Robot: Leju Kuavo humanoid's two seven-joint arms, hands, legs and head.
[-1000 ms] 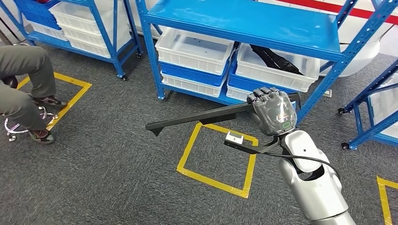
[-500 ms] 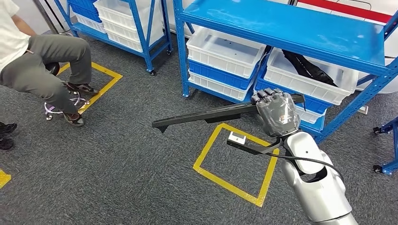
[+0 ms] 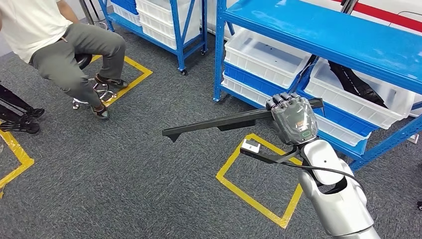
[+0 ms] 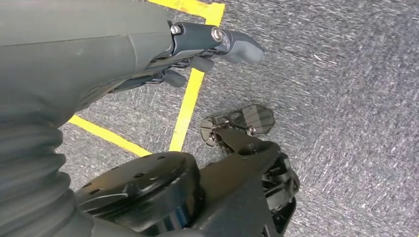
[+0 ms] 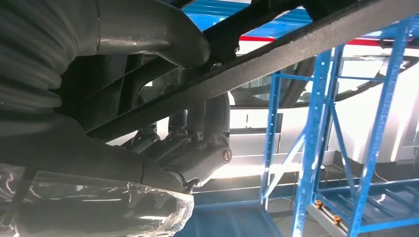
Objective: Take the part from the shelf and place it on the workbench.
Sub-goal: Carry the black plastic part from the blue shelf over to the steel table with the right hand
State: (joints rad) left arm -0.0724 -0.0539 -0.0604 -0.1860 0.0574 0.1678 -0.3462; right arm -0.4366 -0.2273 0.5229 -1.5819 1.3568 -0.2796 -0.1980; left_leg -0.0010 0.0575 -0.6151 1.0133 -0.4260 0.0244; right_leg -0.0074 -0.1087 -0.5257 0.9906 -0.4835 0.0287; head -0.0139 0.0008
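Clearly the part [image 3: 219,124], a long black bar, is held level in the air above the grey carpet [image 3: 124,189], gripped near one end by the right hand [image 3: 292,119] with fingers wrapped around it. Behind stands the blue shelf [image 3: 323,35] with white bins [image 3: 263,57]. The left hand [image 4: 197,42] hangs over the floor, fingers loosely apart, holding nothing. A person [image 3: 59,45] sits far left.

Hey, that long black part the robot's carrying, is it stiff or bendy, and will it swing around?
Probably stiff: the long black part juts out sideways from the right hand without sagging. Gripped near one end, it likely levers against the fingers and may twist. Its textured surface looks grippy rather than slippery.
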